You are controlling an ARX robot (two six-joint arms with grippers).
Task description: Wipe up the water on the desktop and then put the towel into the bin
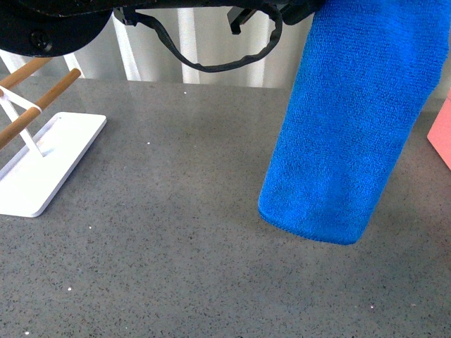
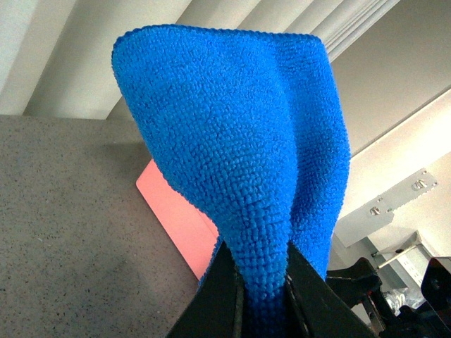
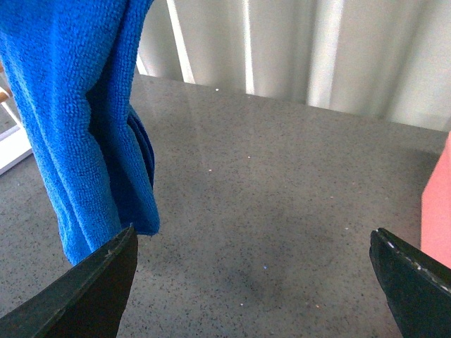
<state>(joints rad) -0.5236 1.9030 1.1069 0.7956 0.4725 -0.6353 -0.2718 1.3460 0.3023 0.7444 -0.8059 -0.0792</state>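
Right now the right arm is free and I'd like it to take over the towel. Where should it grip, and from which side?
Grip the towel about midway down its hanging part, below the left gripper that pinches its top. It hangs as a doubled strip with the lower end free, so the open right gripper should probably come in level from the side, closing across the folded thickness.

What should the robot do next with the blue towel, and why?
Probably hand it over to the right gripper. The left one is pinching the towel, which hangs above the desktop, beside the bin, not over it yet.
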